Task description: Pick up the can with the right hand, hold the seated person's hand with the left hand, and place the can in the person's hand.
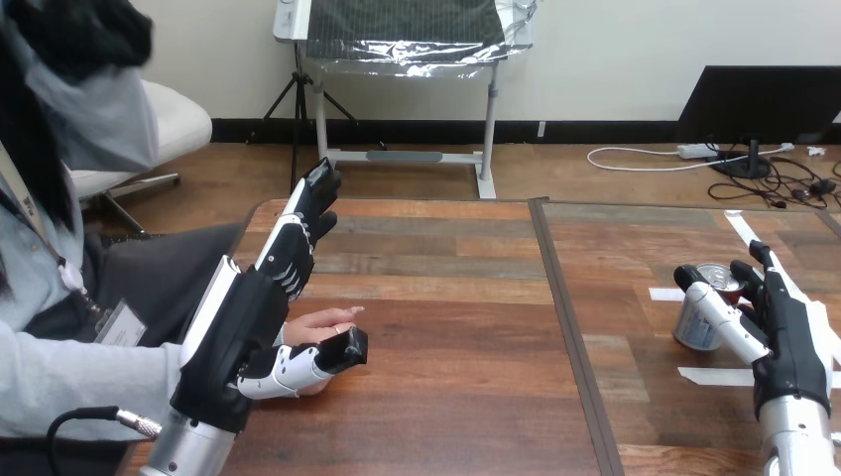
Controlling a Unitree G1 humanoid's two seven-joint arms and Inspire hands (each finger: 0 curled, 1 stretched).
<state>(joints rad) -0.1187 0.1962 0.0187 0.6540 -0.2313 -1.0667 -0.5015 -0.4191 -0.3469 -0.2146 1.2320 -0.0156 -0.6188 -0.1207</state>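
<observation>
1. A wooden table (446,416) fills the near part of the view. A person sits at its left side.
2. The can (694,332) is silver with a reddish top. It stands upright at the far right of the table, between two strips of white tape (714,376), one on its left and one just nearer than it.
3. The robot's right hand (788,342) comes in from the bottom right corner and is wrapped round the can. Its thumb (729,317) lies across the near face of the can, and its fingers (759,273) curve round the can's right and far side.
4. The can seems to sit on the table, though the hand hides part of its base.
5. The person's hand (322,322) lies at the left of the table, palm down and empty, with its fingers pointing right.
6. The robot's left hand (248,317) rises from the bottom left and sits over the person's wrist.
7. The left hand's fingers (302,223) are straight and close together, pointing toward the far edge of the table.
8. Its thumb (327,357) reaches right along the near side of the person's hand. I cannot tell whether it presses on the hand.
9. The can and the person's hand are well apart, with bare table between them.
</observation>
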